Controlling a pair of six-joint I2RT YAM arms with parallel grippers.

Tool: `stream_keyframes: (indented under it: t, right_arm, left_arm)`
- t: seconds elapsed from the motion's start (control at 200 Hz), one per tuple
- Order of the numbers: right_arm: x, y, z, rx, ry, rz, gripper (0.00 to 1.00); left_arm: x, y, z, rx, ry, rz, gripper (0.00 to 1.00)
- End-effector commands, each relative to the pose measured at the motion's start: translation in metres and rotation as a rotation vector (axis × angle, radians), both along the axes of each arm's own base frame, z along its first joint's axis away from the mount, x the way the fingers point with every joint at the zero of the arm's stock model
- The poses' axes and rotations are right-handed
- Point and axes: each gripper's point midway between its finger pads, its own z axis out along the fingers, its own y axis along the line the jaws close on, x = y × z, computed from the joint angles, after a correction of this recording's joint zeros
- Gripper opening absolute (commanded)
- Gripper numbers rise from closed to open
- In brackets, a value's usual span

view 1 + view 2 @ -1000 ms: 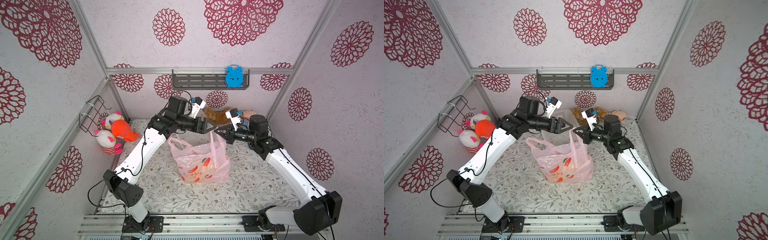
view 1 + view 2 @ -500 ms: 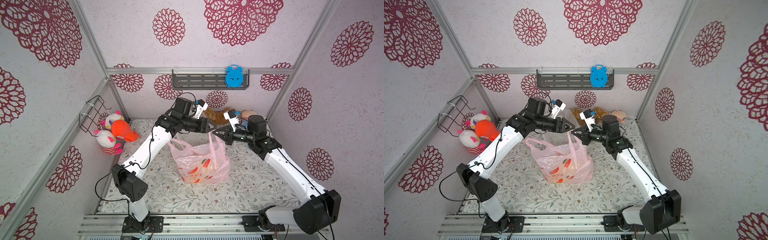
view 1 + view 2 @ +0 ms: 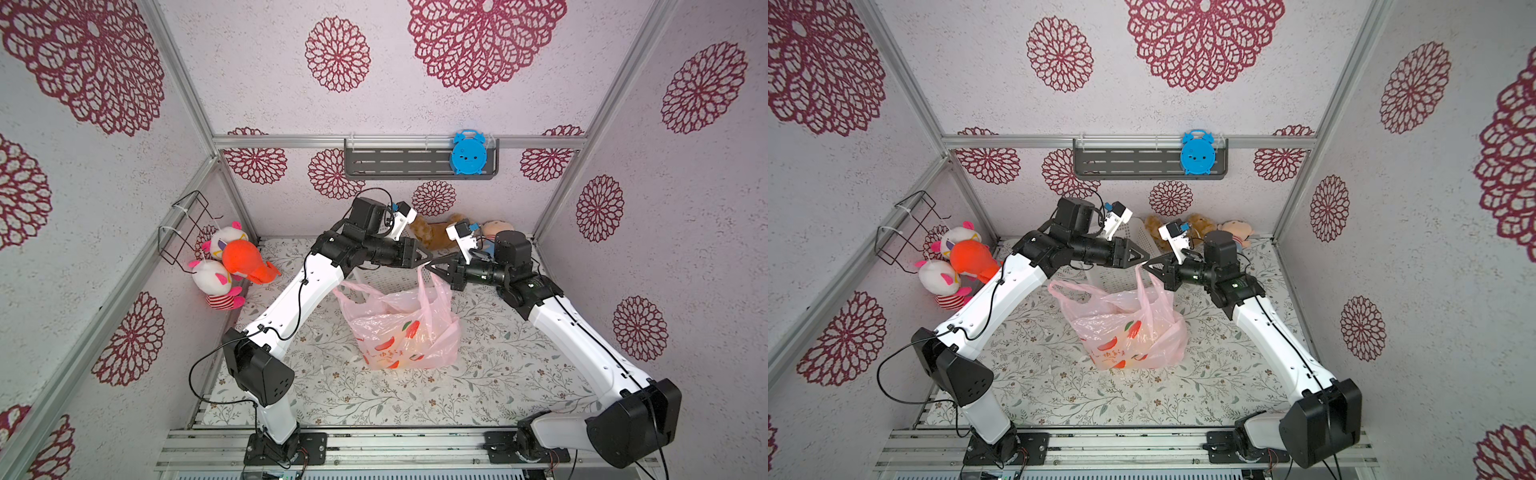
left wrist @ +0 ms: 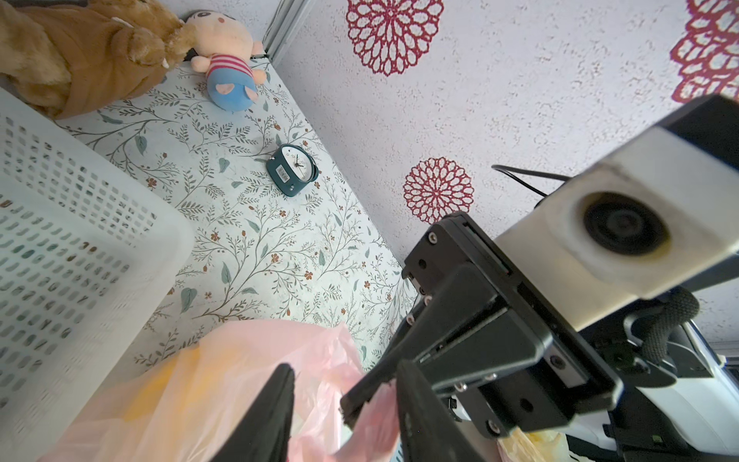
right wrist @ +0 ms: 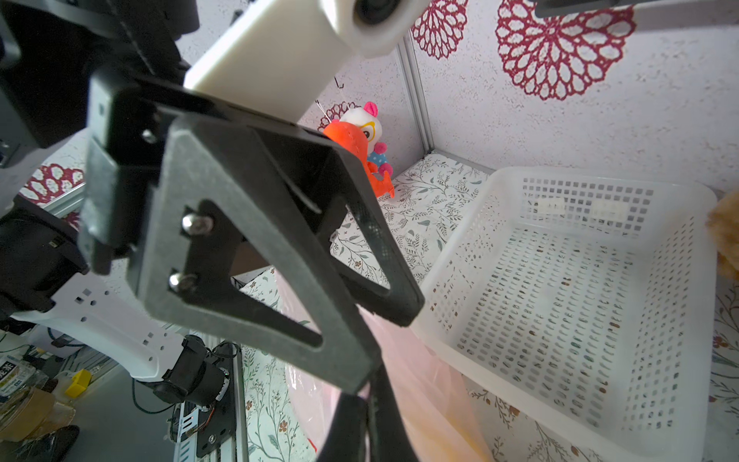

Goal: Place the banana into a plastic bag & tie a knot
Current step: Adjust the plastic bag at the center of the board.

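Observation:
The pink plastic bag (image 3: 407, 332) (image 3: 1129, 332) stands on the flowered table between the arms. My right gripper (image 3: 433, 268) (image 5: 370, 400) is shut on one handle strip (image 3: 422, 282) and holds it up. The second handle (image 3: 353, 291) lies slack on the bag's left side. My left gripper (image 3: 428, 260) (image 4: 346, 372) meets the right one tip to tip above the bag. Its jaws stand apart around the right fingertip and the pink strip (image 4: 380, 416). A yellowish tint (image 4: 160, 384) shows through the film; the banana itself is hidden. No knot is in view.
A white mesh basket (image 3: 1136, 237) (image 5: 560, 280) sits just behind the bag. Plush toys lie along the back wall (image 4: 80, 52) and in the left corner (image 3: 232, 257). A teal alarm clock (image 4: 294, 170) stands near the right wall. A wire rack (image 3: 187, 224) hangs on the left wall.
My left gripper has stayed beside the lifted handle, and its jaws have narrowed around the strip. The right gripper has crept slightly left, still holding the handle.

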Motion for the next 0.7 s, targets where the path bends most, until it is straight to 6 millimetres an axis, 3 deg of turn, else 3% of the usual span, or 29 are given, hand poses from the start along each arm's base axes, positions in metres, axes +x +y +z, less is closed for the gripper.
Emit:
stream_keyframes:
  t: [0.0, 0.3, 0.535, 0.595, 0.695]
  right_arm:
    - [0.004, -0.001, 0.032, 0.034, -0.077, -0.029, 0.0]
    - [0.007, 0.001, 0.034, 0.04, -0.064, -0.034, 0.0]
    - [0.003, 0.006, 0.031, 0.044, -0.051, -0.004, 0.0]
    - [0.002, 0.007, 0.03, 0.041, -0.049, 0.001, 0.0]
    - [0.003, 0.007, 0.025, 0.033, -0.044, -0.002, 0.0]
  left_arm:
    - [-0.018, 0.008, 0.006, 0.014, -0.018, -0.007, 0.48]
    - [-0.03, 0.012, 0.005, 0.006, -0.017, -0.026, 0.47]
    - [-0.02, 0.005, 0.011, -0.012, -0.031, -0.034, 0.43]
    - [-0.016, 0.002, 0.016, -0.024, -0.039, -0.034, 0.37]
    - [-0.012, -0.001, 0.023, -0.041, -0.052, -0.028, 0.15]
